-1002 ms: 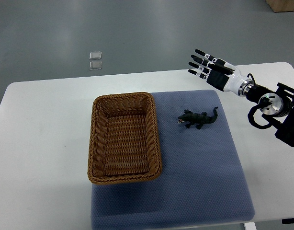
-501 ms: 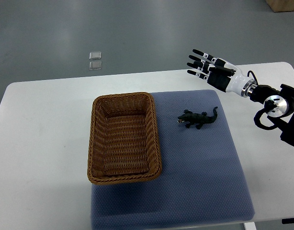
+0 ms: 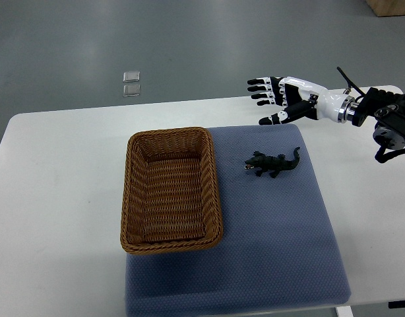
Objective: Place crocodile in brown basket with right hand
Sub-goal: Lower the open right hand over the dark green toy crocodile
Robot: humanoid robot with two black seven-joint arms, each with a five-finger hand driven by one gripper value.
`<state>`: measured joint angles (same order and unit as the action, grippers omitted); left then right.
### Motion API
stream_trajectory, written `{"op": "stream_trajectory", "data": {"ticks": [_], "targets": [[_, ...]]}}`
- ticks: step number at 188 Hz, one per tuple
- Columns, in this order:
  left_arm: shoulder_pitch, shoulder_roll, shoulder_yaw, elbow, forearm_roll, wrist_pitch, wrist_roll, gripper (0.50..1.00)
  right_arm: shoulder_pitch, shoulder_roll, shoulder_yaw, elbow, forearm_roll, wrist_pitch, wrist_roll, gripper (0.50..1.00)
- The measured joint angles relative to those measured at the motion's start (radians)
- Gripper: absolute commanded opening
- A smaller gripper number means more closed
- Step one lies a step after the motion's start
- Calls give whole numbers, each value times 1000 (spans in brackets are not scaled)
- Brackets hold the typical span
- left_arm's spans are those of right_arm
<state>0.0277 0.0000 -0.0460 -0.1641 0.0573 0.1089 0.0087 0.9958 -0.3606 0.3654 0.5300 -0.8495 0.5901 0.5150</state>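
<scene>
Top view: right robot hand (image 3: 285,100) reaches leftward above the crocodile (image 3: 274,162), fingers spread, holding nothing.

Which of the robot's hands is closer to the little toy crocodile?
Right. The right hand, fingers spread and empty, is beyond the crocodile, farther from the robot, not touching it. The left hand is out of view.

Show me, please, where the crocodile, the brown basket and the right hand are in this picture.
crocodile (image 3: 272,164), top view, on the middle of its back.
brown basket (image 3: 171,246), top view, on the woven rim nearest the camera.
right hand (image 3: 291,100), top view, on the palm, behind the spread fingers.
</scene>
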Motion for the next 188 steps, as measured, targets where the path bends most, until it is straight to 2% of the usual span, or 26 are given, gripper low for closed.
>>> {"op": "stream_trajectory", "data": {"ticks": [36, 62, 118, 188], "targets": [[0, 0, 0, 0, 0, 0, 0, 1000, 41, -23, -15, 58, -410, -46, 78, 909], [0, 0, 0, 0, 0, 0, 0, 1000, 59, -44, -90, 117, -614, -106, 95, 909], [0, 0, 0, 0, 0, 0, 0, 1000, 153, -29, -348, 130, -658, -265, 96, 909], [0, 0, 0, 0, 0, 0, 0, 1000, 179, 10, -459, 128, -665, -316, 96, 909]]}}
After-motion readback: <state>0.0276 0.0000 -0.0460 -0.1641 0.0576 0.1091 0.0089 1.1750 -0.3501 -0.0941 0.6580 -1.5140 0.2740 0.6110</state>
